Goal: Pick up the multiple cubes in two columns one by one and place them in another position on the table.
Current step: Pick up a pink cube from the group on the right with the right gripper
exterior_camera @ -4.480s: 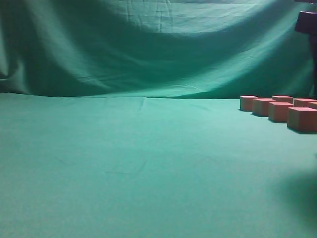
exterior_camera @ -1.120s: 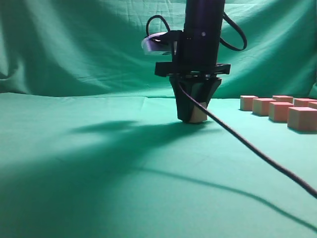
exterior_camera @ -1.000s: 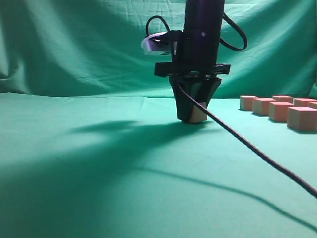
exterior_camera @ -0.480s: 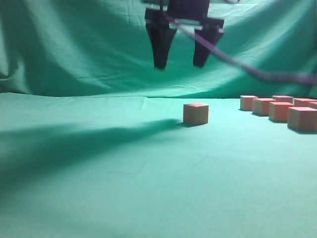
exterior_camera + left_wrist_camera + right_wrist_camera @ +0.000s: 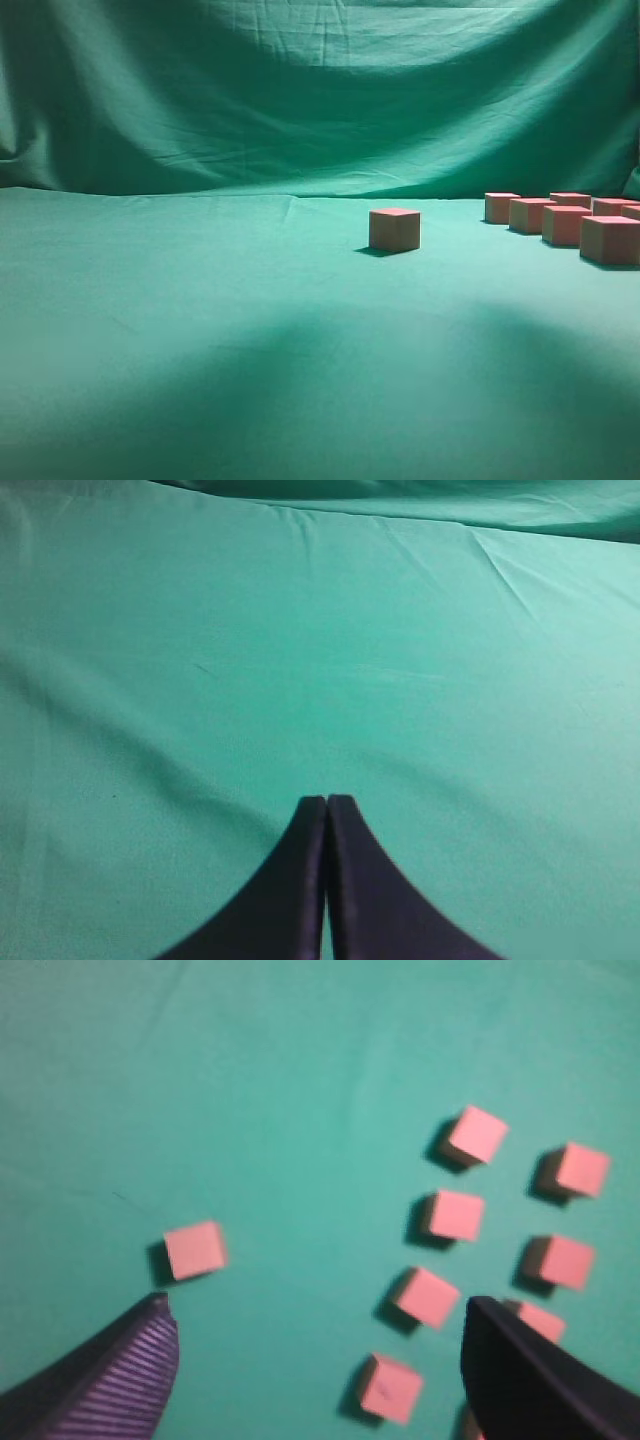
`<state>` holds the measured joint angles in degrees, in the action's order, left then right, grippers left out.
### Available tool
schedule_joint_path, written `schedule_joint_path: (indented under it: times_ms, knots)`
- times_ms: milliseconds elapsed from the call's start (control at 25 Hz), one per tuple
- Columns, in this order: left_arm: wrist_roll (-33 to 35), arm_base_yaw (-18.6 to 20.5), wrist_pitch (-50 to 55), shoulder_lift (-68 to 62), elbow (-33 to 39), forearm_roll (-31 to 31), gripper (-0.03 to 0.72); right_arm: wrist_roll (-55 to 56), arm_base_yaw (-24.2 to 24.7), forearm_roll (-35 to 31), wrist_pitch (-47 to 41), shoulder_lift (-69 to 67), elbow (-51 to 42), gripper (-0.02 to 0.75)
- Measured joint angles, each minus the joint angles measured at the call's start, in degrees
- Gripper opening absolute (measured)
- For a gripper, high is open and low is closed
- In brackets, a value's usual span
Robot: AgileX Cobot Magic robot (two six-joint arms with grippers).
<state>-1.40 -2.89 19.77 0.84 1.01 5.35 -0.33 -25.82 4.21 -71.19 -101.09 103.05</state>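
Since half a second ago my right gripper (image 5: 315,1360) has climbed out of the exterior view, leaving the lone cube (image 5: 395,229) sitting on the table (image 5: 200,300), well apart from the other cubes (image 5: 565,221) in their two columns. From its wrist camera I see its jaws spread wide and empty. My left gripper (image 5: 326,805) hangs pinched together over bare cloth.

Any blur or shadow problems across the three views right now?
Exterior view: sharp enough, a broad soft shadow darkens the near table; lone cube casts a small shadow. Right wrist view: motion-soft, cubes have fuzzy edges, and the right gripper fingers are blurred. Left wrist view: evenly lit, left gripper crisp.
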Motion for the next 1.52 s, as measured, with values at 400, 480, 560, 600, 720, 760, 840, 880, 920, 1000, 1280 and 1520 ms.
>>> schedule_joint_path:
  times_ms: [400, 480, 560, 600, 720, 760, 840, 880, 920, 1000, 1280, 1520]
  knots:
    - [0.0, 0.0, 0.0, 0.0, 0.0, 0.0, 0.0, 2.5, 16.0, -1.6, 0.3, 16.7, -30.9, 0.585]
    - [0.0, 0.0, 0.0, 0.0, 0.0, 0.0, 0.0, 2.5, 18.2, -4.1, 3.2, 18.0, -36.9, 0.585]
    - [0.0, 0.0, 0.0, 0.0, 0.0, 0.0, 0.0, 2.5, 19.9, -6.0, 7.4, 18.4, -41.9, 0.585]
    - [0.0, 0.0, 0.0, 0.0, 0.0, 0.0, 0.0, 2.5, 20.4, -6.6, 9.9, 18.4, -44.4, 0.585]
    - [0.0, 0.0, 0.0, 0.0, 0.0, 0.0, 0.0, 2.5, 20.8, -6.9, 17.4, 18.4, -50.5, 0.585]
    - [0.0, 0.0, 0.0, 0.0, 0.0, 0.0, 0.0, 2.5, 20.8, -6.9, 20.1, 18.4, -52.1, 0.585]
    - [0.0, 0.0, 0.0, 0.0, 0.0, 0.0, 0.0, 2.5, 20.8, -7.0, 23.8, 17.7, -54.2, 0.585]
    - [0.0, 0.0, 0.0, 0.0, 0.0, 0.0, 0.0, 2.5, 20.8, -7.0, 25.1, 17.0, -54.7, 0.585]
    - [0.0, 0.0, 0.0, 0.0, 0.0, 0.0, 0.0, 2.5, 20.8, -7.0, 26.3, 16.0, -54.8, 0.585]
    - [0.0, 0.0, 0.0, 0.0, 0.0, 0.0, 0.0, 2.5, 20.8, -6.8, 28.7, 14.0, -54.8, 0.585]
    - [0.0, 0.0, 0.0, 0.0, 0.0, 0.0, 0.0, 2.5, 20.8, -6.1, 35.3, 8.0, -54.8, 0.517]
    - [0.0, 0.0, 0.0, 0.0, 0.0, 0.0, 0.0, 2.5, 20.8, -6.0, 37.1, 5.0, -54.8, 0.384]
